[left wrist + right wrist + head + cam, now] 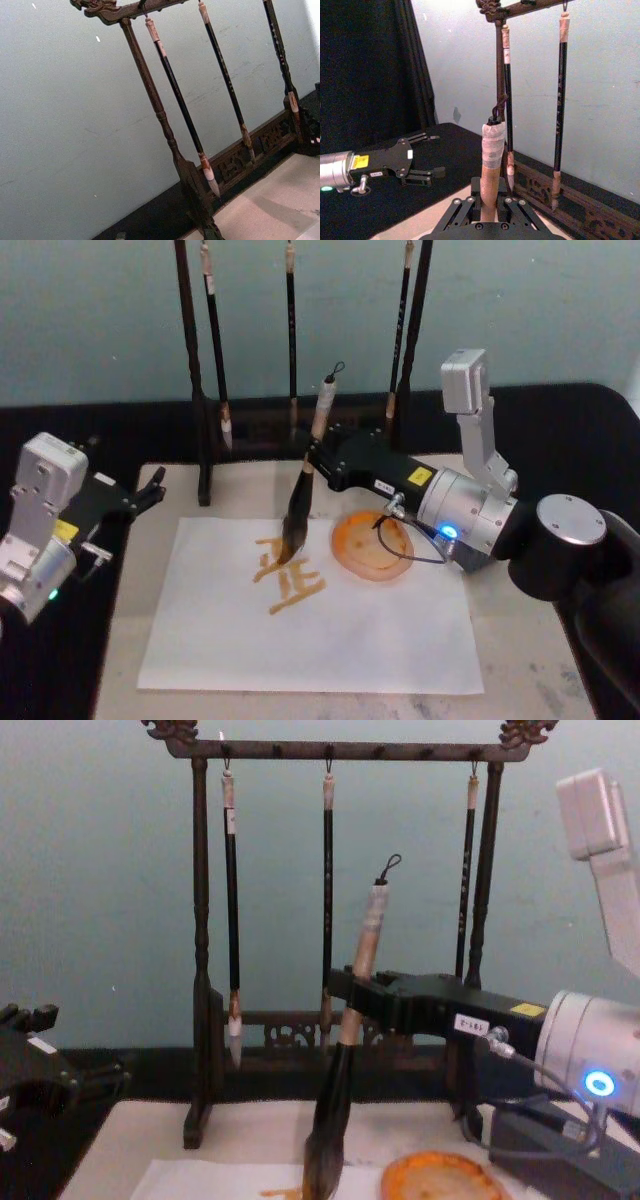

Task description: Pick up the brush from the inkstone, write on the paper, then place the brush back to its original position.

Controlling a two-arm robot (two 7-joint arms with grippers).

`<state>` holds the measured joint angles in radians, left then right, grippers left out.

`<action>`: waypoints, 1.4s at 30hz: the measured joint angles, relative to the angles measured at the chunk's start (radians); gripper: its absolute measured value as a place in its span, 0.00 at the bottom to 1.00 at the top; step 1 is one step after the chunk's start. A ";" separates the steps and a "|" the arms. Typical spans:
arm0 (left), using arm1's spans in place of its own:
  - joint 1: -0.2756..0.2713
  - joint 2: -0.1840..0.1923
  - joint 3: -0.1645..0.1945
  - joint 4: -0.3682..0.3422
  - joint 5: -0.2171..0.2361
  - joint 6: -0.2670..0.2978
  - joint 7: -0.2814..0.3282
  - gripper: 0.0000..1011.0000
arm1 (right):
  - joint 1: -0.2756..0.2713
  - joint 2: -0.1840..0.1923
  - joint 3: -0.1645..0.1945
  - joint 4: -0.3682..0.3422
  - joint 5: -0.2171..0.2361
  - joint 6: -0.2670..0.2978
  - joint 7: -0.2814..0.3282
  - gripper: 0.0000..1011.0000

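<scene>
One brush (296,525), judged light, stiff in the shaft and soft at the head, is pinched on its tan handle by the right gripper (312,458), tip touching the paper (380,630) left of the orange inkstone (372,548). At the far left, the left gripper (150,488) is parked with fingers spread.

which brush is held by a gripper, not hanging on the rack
The large brush with the fat dark head and tan handle, clamped in the right gripper, tip at the paper. The three thin black brushes hang from the rack.
</scene>
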<state>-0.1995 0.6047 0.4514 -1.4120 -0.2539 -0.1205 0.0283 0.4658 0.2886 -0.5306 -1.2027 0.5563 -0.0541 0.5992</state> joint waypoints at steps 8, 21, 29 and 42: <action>0.000 0.000 0.000 0.000 0.000 0.000 0.000 1.00 | -0.007 0.005 0.013 -0.007 -0.008 -0.005 -0.007 0.17; 0.000 0.000 0.000 0.000 0.000 0.000 0.000 1.00 | -0.027 0.020 0.033 -0.037 -0.014 0.000 -0.020 0.17; 0.000 0.000 0.000 0.000 0.000 0.000 0.000 1.00 | -0.038 0.029 0.043 -0.061 -0.015 0.007 -0.030 0.17; 0.000 0.000 0.000 0.000 0.000 0.000 0.000 1.00 | -0.076 0.055 0.106 -0.154 0.033 -0.005 -0.052 0.17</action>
<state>-0.1995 0.6047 0.4514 -1.4120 -0.2539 -0.1205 0.0283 0.3901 0.3433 -0.4242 -1.3570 0.5894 -0.0592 0.5474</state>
